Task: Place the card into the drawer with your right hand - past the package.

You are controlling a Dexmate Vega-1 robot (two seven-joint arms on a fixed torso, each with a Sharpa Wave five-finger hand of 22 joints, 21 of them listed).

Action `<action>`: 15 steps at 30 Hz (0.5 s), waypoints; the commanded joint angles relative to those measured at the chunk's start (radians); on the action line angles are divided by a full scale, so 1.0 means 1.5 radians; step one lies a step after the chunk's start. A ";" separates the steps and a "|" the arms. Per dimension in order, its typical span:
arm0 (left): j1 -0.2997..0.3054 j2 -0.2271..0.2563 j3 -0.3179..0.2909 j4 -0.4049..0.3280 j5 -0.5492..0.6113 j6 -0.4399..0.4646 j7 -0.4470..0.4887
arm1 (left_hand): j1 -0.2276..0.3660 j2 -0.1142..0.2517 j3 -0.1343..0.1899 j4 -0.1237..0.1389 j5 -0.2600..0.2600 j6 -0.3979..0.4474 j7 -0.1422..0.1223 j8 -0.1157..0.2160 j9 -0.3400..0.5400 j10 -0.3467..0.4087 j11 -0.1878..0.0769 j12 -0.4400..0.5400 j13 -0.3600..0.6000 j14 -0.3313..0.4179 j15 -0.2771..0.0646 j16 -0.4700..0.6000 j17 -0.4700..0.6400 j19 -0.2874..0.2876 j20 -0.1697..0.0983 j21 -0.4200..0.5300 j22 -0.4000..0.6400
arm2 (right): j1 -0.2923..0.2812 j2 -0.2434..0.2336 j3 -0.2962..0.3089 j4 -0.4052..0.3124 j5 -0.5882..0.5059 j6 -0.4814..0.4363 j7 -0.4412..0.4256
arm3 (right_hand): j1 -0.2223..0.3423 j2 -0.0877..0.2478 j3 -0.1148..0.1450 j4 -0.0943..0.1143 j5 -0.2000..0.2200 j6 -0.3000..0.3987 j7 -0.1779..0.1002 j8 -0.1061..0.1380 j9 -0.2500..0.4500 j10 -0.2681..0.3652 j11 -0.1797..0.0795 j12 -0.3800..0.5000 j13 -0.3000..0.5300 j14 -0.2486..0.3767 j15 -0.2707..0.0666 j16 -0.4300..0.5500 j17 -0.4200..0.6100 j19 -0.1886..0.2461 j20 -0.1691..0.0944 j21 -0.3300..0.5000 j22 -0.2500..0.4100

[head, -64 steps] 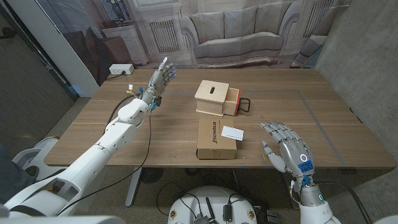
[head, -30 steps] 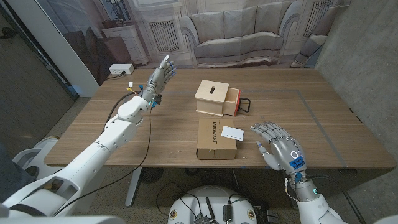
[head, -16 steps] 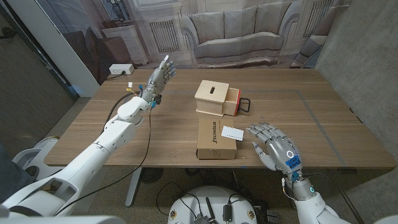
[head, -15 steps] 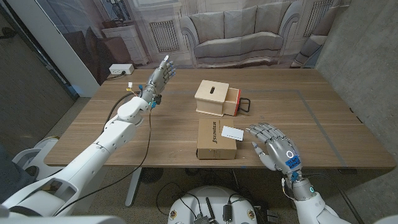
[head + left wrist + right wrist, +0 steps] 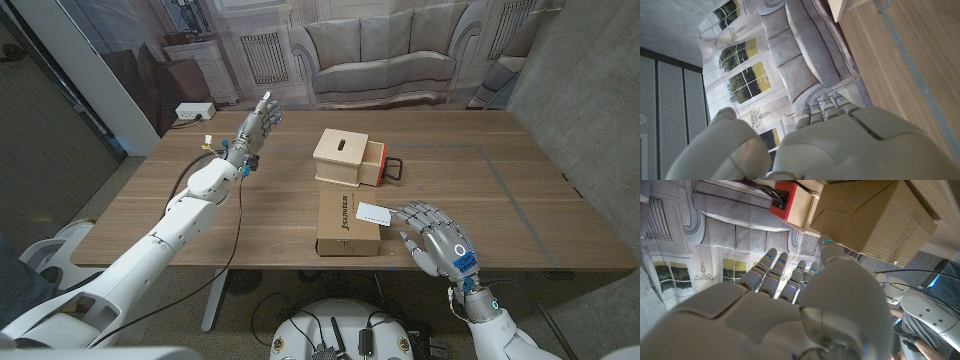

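Since the card [image 5: 374, 212] is thin and white, lying flat on the right edge of the package [image 5: 348, 224] at frame centre and overhanging it a little, we judge it light, stiffish and slick, hard to lift off a flat face. We would pinch it by that free overhanging edge. Our right hand [image 5: 432, 238], lower right of centre, is spread and holds nothing, its fingertips [image 5: 402, 213] just beside the card. Our left hand [image 5: 253, 128], upper left, is raised with fingers apart and empty. The package is matte brown cardboard, boxy, printed on top. Above it in the frame sits the drawer [image 5: 353, 157], pale smooth wood with a red tray pulled out right and a dark handle. The table [image 5: 520, 190] is grained wood.
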 commanded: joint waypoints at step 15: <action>0.021 0.003 -0.007 -0.009 -0.003 -0.017 0.005 | 0.006 0.001 -0.002 -0.003 0.000 0.002 0.001 -0.001 0.004 0.001 -0.001 0.001 0.003 0.000 -0.001 0.000 0.002 -0.003 -0.011 0.000 0.002 | 0.071 0.042 -0.051 0.068 0.016 0.038 -0.024 | -0.007 0.003 -0.006 0.007 -0.006 0.008 -0.002 0.004 0.002 0.009 -0.002 0.002 0.001 0.008 -0.099 0.001 0.001 0.002 -0.081 0.006 0.001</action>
